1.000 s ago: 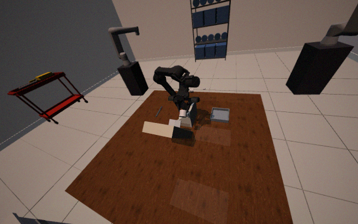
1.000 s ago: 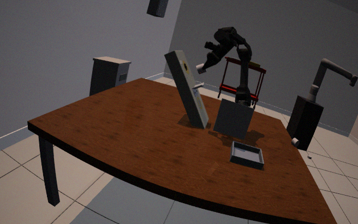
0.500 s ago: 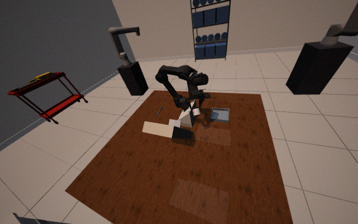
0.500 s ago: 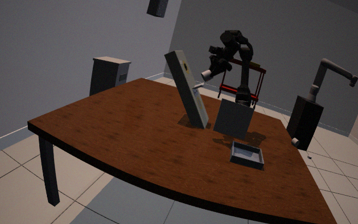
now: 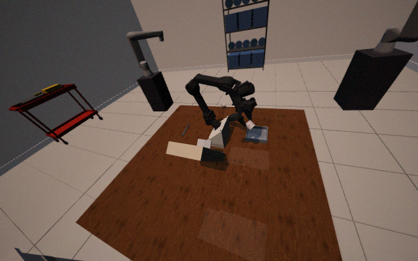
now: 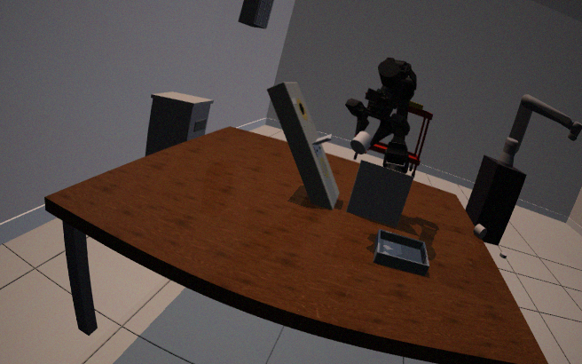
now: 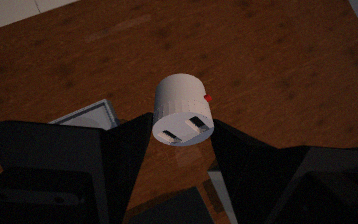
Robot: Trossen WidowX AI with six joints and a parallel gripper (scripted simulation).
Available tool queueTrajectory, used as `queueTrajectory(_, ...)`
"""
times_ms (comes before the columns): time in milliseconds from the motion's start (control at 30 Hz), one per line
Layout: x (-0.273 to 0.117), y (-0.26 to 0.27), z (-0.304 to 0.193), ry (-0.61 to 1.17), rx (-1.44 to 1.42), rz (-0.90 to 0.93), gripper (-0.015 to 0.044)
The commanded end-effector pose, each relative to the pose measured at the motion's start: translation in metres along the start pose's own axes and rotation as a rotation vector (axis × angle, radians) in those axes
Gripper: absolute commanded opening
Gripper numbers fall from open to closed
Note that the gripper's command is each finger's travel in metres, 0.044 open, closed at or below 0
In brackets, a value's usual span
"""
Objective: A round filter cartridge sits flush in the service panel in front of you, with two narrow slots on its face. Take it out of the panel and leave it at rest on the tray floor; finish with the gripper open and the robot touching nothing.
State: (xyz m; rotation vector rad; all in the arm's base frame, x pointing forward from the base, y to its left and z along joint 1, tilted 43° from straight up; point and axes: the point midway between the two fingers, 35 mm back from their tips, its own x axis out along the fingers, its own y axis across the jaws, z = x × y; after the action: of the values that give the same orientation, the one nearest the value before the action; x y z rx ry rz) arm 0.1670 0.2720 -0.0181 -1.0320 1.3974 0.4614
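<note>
The white round cartridge [image 5: 250,125] [image 6: 360,142] [image 7: 181,100] is out of the panel. My gripper [image 7: 182,121] is shut on its sides, near the face with two dark slots; a small red dot shows on its side. In the exterior view it hangs well above the table, behind the grey block and away from the tray. The open blue-grey tray [image 5: 256,141] [image 6: 401,266] [image 7: 106,103] stands on the table, partly hidden by a finger in the wrist view. The tilted service panel [image 6: 300,149] [image 5: 185,151] shows a dark hole in a yellow ring.
A grey wedge-shaped block [image 5: 218,138] [image 6: 379,192] stands between the panel and the tray, close to the arm's base. A thin dark rod [image 5: 185,129] lies on the table. A small white cylinder [image 6: 479,231] shows past the table's right edge.
</note>
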Motion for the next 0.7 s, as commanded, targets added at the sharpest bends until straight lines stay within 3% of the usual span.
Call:
queueTrajectory(0,0.003,0.014,0.002,-0.017,-0.078,0.041,0.0000)
queueTrajectory(167,0.006,0.019,0.001,-0.018,-0.092,0.049,0.0000)
queueTrajectory(667,0.062,0.125,-0.060,-0.027,-0.415,0.241,0.0000)
